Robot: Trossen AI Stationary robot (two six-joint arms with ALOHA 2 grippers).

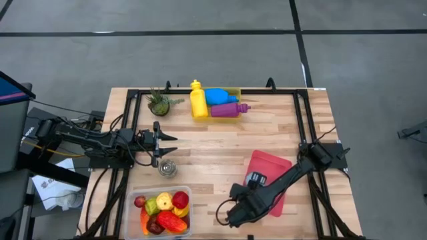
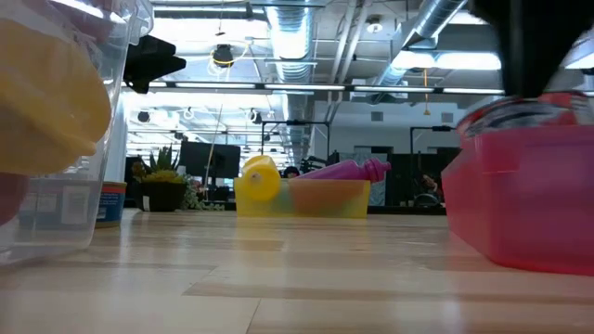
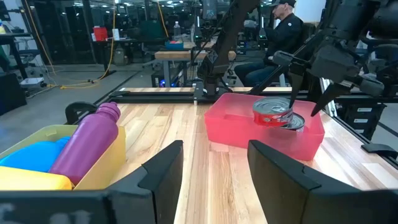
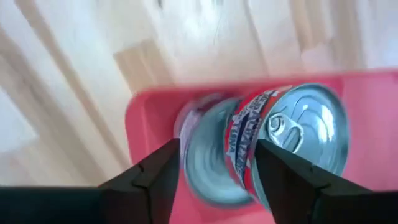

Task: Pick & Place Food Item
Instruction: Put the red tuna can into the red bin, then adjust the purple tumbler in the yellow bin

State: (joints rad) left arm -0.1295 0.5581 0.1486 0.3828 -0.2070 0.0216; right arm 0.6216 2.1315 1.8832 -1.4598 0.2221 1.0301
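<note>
- We see the right gripper (image 4: 214,180) above the pink bin (image 3: 236,127), fingers spread, holding nothing.
- Just beyond its fingertips, the red-labelled can (image 4: 280,140) lies tilted on another can inside that bin.
- Our left gripper (image 3: 214,171) waits with its fingers apart and nothing between them.

Open tabletop (image 1: 220,143) lies between yellow bin (image 1: 230,115) and red bin (image 1: 267,167).

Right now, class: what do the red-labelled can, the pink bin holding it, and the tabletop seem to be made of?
Red-labelled can: likely metal, shiny silver lid with pull tab.
Pink bin: probably plastic, translucent glossy walls.
Tabletop: wood, pale planks with visible grain and seams.
</note>
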